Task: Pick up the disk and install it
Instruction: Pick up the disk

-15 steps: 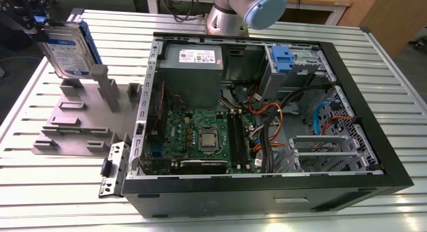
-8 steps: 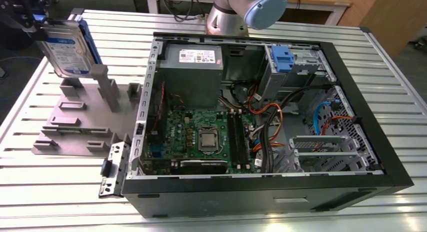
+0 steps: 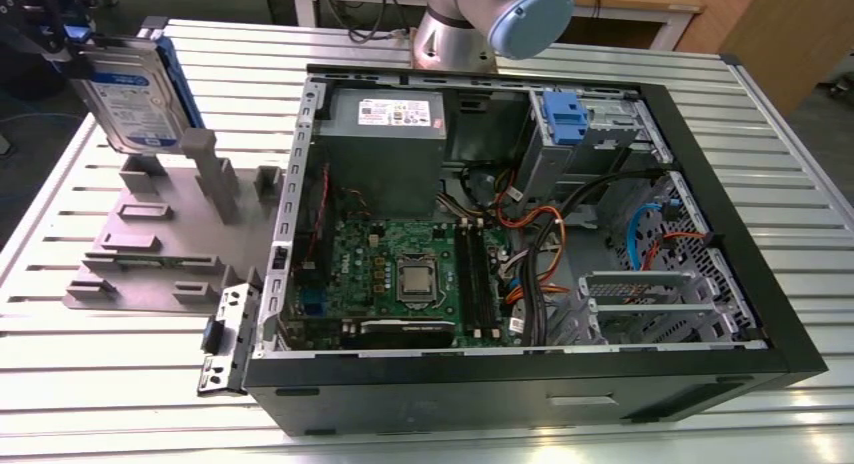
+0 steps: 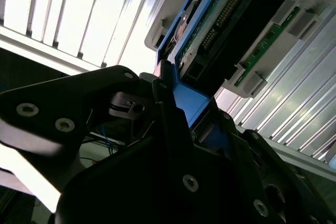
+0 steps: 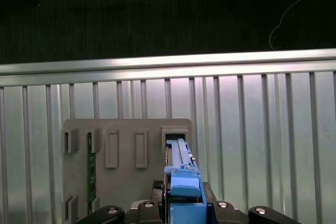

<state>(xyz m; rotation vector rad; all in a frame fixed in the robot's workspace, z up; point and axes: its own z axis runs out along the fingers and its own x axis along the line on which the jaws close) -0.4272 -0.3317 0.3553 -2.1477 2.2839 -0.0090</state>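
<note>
Disk (image 3: 134, 99) hangs upright over the grey fixture (image 3: 160, 254), its top end clamped by the gripper (image 3: 74, 46).

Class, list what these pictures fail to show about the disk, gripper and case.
- Most of the gripper, exterior view: cut off by the picture's edge.
- Flat faces of the disk, first wrist view: turned edge-on to the camera.
- Inside of the drive cage, exterior view: hidden by its own walls.

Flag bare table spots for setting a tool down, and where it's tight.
Free: table slats between the fixture plate and near edge; the strip on the exterior view's right of the computer case. Crowded: case interior, and the plate's posts under the held disk.
</note>
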